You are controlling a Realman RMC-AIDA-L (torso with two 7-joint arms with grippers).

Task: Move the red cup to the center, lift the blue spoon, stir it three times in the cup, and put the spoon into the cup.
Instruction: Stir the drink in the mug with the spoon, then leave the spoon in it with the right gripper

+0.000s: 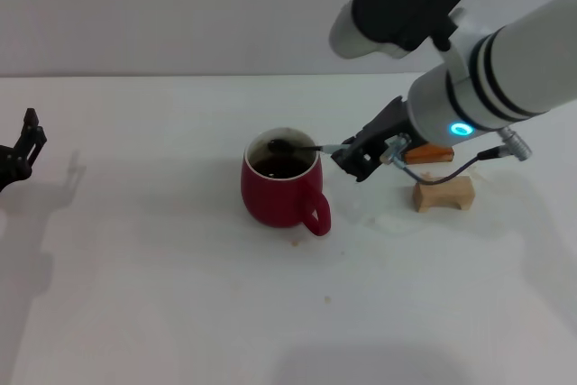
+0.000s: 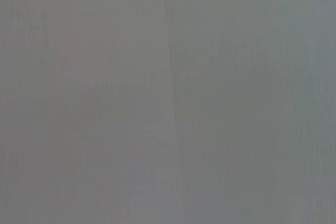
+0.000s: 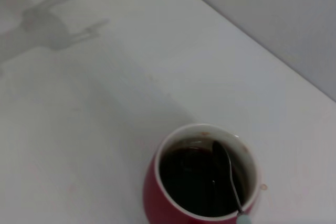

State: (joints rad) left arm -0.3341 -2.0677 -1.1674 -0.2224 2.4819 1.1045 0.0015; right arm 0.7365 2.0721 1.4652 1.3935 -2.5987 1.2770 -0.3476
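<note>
Table [image 1: 162,313] white | wall [image 1: 180,6] grey | red cup [image 1: 279,191] centred

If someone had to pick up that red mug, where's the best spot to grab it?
Probably by the loop handle of the red cup, coming from the side nearest the robot, where the handle points. The rim is taken: the blue spoon lies across it, held by the right claw, and dark liquid fills the cup.

White table [image 1: 162,313] carries 3 items. Red cup [image 1: 279,194] near center, handle at 5 o'clock. Tan wooden block [image 1: 444,195] at cup's 3 o'clock; crumbs near cup.
</note>
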